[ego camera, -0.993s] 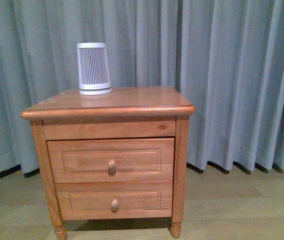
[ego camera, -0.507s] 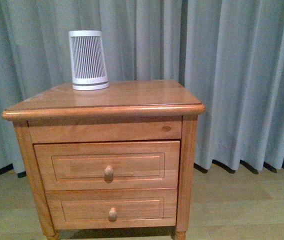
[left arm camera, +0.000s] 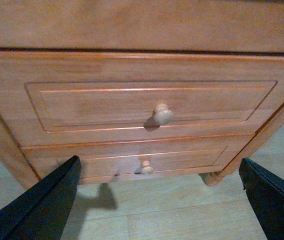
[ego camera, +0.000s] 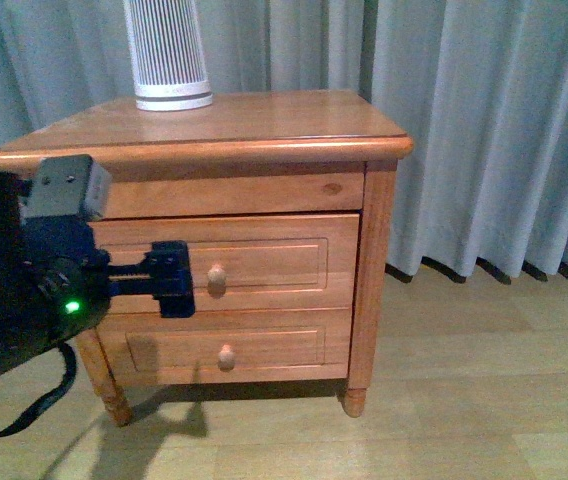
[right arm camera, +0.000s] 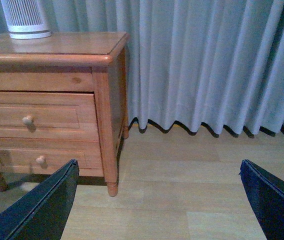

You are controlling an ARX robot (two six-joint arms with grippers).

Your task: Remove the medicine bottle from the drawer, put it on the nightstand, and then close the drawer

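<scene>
Jaws: left gripper [ego camera: 171, 279] spread wide and empty, held in front of the upper drawer [ego camera: 264, 262], level with its round knob [ego camera: 216, 280] and not touching it. Right gripper [right arm camera: 158, 167] likewise spread wide and empty, away from the nightstand [ego camera: 379, 220], over the floor [ego camera: 484, 380]. Drawer fully shut, contents hidden; white ribbed cylinder [ego camera: 167, 55] upright at the nightstand top's back left.
</scene>
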